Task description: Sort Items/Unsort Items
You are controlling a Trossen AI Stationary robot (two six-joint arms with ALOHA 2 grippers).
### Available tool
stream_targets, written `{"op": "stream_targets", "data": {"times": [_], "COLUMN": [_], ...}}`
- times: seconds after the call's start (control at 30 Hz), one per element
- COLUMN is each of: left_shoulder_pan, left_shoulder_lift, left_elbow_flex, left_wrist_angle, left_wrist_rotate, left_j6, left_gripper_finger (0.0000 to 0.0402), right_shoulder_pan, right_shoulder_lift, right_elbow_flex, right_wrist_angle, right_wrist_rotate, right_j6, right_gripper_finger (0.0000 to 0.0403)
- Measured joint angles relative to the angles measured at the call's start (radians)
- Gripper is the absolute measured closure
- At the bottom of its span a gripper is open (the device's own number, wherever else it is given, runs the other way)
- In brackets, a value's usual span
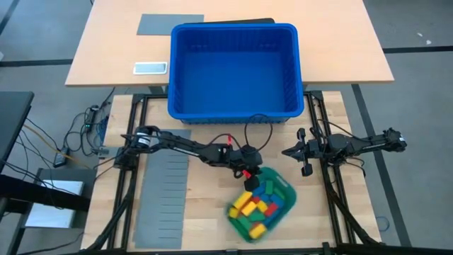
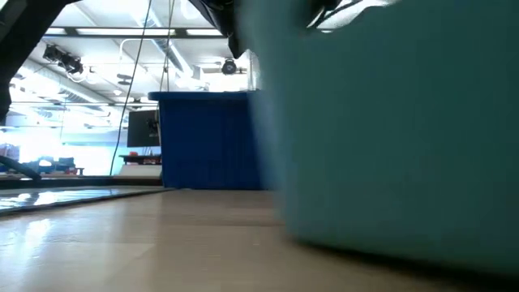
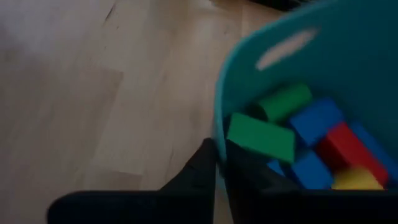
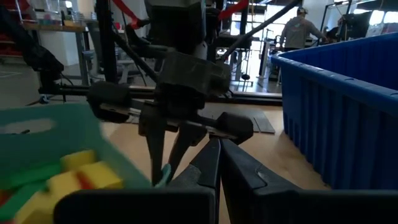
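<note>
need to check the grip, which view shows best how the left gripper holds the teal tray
The left wrist view: the left gripper has a finger on each side of the teal tray rim, beside the blocks. The right wrist view shows this from the outside. The high view shows only its place at the tray's edge. The low view shows just tray wall.

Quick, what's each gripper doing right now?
Left gripper: shut on the tray rim.
Right gripper: shut, holding nothing.

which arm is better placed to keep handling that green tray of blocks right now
The left. The left gripper is already shut on the rim of the teal tray holding the blocks. The right gripper hangs apart beside it, shut and empty.
</note>
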Motion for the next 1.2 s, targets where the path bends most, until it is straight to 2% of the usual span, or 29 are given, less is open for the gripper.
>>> {"op": "stream_targets", "data": {"times": [0.1, 0.3, 0.6, 0.9, 1.03, 1.2], "left_shoulder_pan": [0.002, 0.013, 0.013, 0.013, 0.013, -0.004], "left_shoulder_lift": [-0.015, -0.021, -0.044, -0.142, -0.187, -0.241], "left_elbow_flex": [0.000, -0.001, -0.001, 0.000, 0.000, 0.000], "left_wrist_angle": [-0.018, -0.038, -0.067, -0.166, -0.303, -0.526], "left_wrist_rotate": [0.009, 0.091, 0.091, 0.091, 0.091, 0.089], "left_j6": [0.005, 0.007, 0.063, 0.098, 0.114, 0.109], "left_gripper_finger": [0.0382, 0.0375, 0.0332, 0.0306, 0.0308, 0.0321], "right_shoulder_pan": [0.000, 0.000, 0.000, -0.011, -0.011, -0.011], "right_shoulder_lift": [0.000, 0.000, 0.000, 0.000, 0.000, 0.002], "right_elbow_flex": [0.000, 0.000, 0.000, 0.004, 0.004, 0.006], "right_wrist_angle": [0.000, 0.000, 0.006, 0.214, 0.259, 0.267], "right_wrist_rotate": [0.000, 0.000, 0.001, 0.032, 0.032, 0.032], "right_j6": [0.000, 0.000, -0.001, -0.002, 0.006, 0.118], "right_gripper_finger": [0.0389, 0.0389, 0.0389, 0.0389, 0.0389, 0.0389]}}
